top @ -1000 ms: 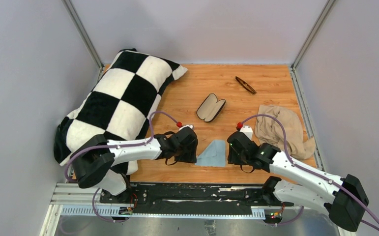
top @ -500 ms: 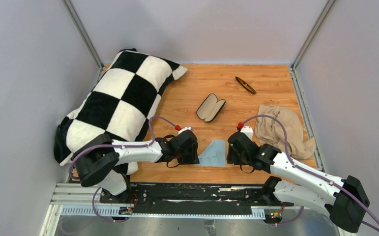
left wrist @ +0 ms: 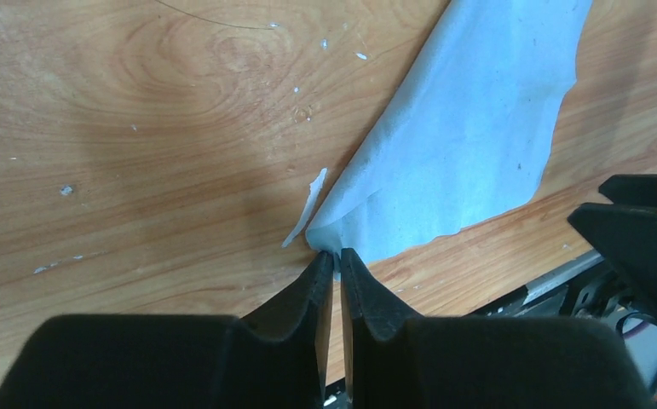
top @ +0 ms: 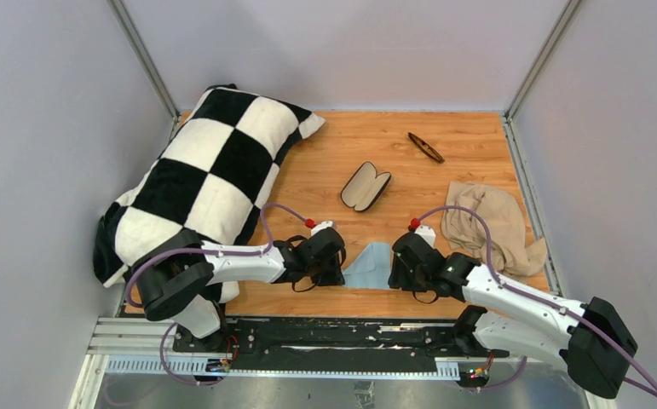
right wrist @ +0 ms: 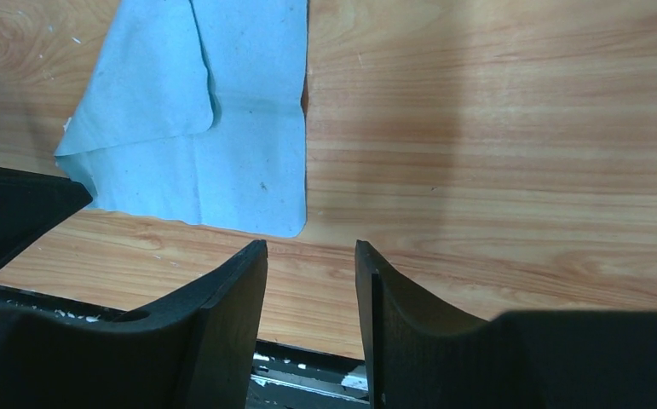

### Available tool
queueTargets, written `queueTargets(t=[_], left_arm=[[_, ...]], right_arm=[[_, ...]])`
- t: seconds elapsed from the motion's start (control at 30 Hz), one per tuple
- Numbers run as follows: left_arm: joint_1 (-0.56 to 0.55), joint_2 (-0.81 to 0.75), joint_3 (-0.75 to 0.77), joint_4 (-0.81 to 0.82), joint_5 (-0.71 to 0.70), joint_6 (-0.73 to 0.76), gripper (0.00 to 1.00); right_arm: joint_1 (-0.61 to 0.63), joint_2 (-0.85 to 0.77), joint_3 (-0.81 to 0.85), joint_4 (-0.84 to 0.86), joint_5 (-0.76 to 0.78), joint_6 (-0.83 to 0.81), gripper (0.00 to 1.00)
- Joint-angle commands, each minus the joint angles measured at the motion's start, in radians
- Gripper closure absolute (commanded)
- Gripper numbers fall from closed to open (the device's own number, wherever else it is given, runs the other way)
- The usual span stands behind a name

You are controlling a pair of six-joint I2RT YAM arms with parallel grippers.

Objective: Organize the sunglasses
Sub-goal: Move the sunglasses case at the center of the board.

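Note:
The folded sunglasses [top: 426,147] lie far back on the wooden table, right of centre. The open black case [top: 365,187] with beige lining lies in the middle. The light blue cloth [top: 369,267] lies near the front edge between both arms, its left part folded over. My left gripper [top: 339,271] is shut on the cloth's near left corner [left wrist: 335,247], pinched at the fingertips. My right gripper [right wrist: 309,250] is open and empty, just right of the cloth's near right corner [right wrist: 286,223], low over the table.
A black and white checked pillow [top: 205,170] fills the left side. A crumpled beige cloth [top: 488,223] lies at the right. The black rail [top: 325,334] runs along the near edge, close below both grippers. Grey walls enclose the table.
The left gripper has crept down and right onto the cloth's left corner. The right gripper has come down slightly beside the cloth's right edge.

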Motion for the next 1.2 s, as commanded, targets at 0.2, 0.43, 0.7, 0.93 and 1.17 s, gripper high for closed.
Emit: queueTargets(t=[0.2,0.43,0.7,0.93,1.17], left_arm=[[-0.008,0.023,0.002,-0.022,-0.053,0.006,1.00],[-0.007,0.010,-0.019,0.014,-0.036,-0.002,1.00],[-0.007,0.005,-0.018,0.035,-0.021,0.003,1.00],[0.005,-0.039,0.033,0.034,0.025,0.025,1.00],[0.132,-0.060,0.183,0.017,0.139,0.110,1.00]], right_arm=[[-0.013,0.136,-0.066,0.172,-0.097,0.082,0.55],[-0.013,0.219,-0.058,0.221,-0.114,0.075,0.63],[-0.013,0.183,-0.053,0.184,-0.095,0.081,1.00],[-0.019,0.104,0.017,0.112,-0.008,0.028,1.00],[-0.169,0.133,0.224,0.096,-0.035,-0.162,1.00]])
